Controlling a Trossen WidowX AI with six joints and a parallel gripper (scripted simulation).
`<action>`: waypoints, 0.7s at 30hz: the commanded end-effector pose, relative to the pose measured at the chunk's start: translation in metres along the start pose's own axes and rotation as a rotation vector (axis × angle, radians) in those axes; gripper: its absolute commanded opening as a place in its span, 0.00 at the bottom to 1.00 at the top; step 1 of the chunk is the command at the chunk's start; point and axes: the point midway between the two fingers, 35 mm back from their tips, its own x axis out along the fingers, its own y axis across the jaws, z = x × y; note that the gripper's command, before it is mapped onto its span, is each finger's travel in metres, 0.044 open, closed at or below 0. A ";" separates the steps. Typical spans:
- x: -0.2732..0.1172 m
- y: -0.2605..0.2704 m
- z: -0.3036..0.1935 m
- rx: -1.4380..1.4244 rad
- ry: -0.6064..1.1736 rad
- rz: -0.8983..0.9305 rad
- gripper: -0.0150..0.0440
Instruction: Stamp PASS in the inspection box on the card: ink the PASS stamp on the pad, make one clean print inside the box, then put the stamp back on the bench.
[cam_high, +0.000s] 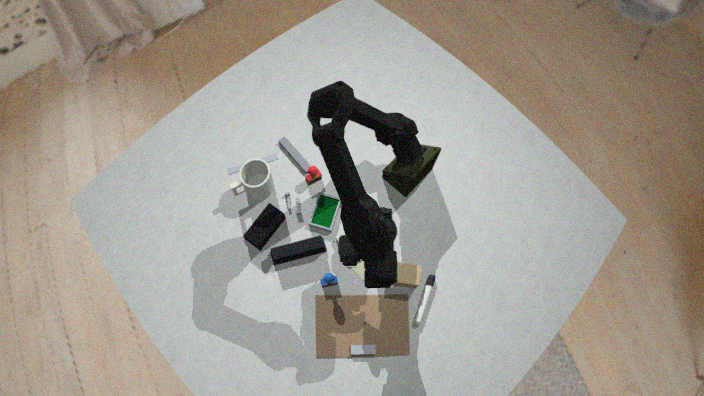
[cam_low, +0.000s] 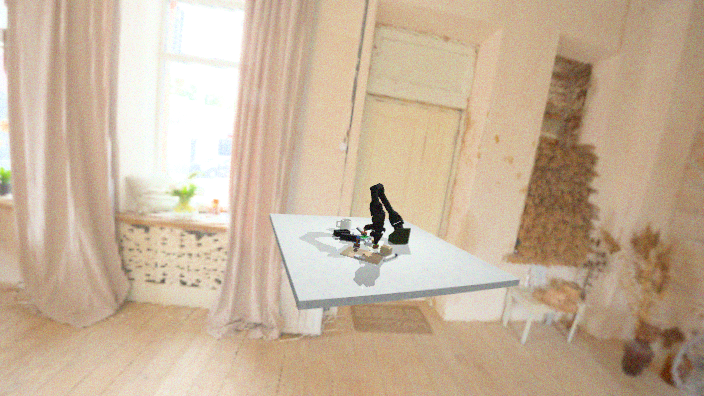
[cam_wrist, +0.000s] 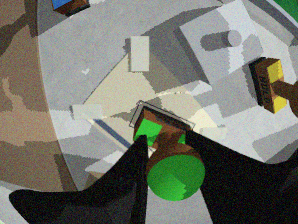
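Observation:
My gripper (cam_wrist: 166, 139) is shut on the stamp with the green knob (cam_wrist: 176, 176), holding it upright, base down, over the cream card (cam_wrist: 111, 84) (cam_high: 358, 270). A thin dark outline shows around the stamp's base in the wrist view; whether the base touches the card, and any print under it, is hidden. Small pale strips (cam_wrist: 139, 54) (cam_wrist: 87, 111) lie at the card's edges. The green ink pad (cam_high: 325, 213) lies left of the arm in the top view. The stamp's lettering is not visible.
A HOLD stamp with yellow marks (cam_wrist: 274, 82) stands right of the card. Blue (cam_high: 329, 279) and red (cam_high: 313, 173) stamps stand nearby. Also there are a brown sheet (cam_high: 392, 340), a marker (cam_high: 424, 302), a tan block (cam_high: 409, 275), two black blocks (cam_high: 265, 226) (cam_high: 298, 250) and a mug (cam_high: 256, 175).

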 end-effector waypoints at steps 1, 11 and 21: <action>0.001 0.000 0.001 0.001 -0.002 -0.001 0.25; -0.004 0.000 0.001 0.001 -0.002 -0.001 0.25; -0.009 0.000 0.001 0.001 -0.002 -0.001 0.25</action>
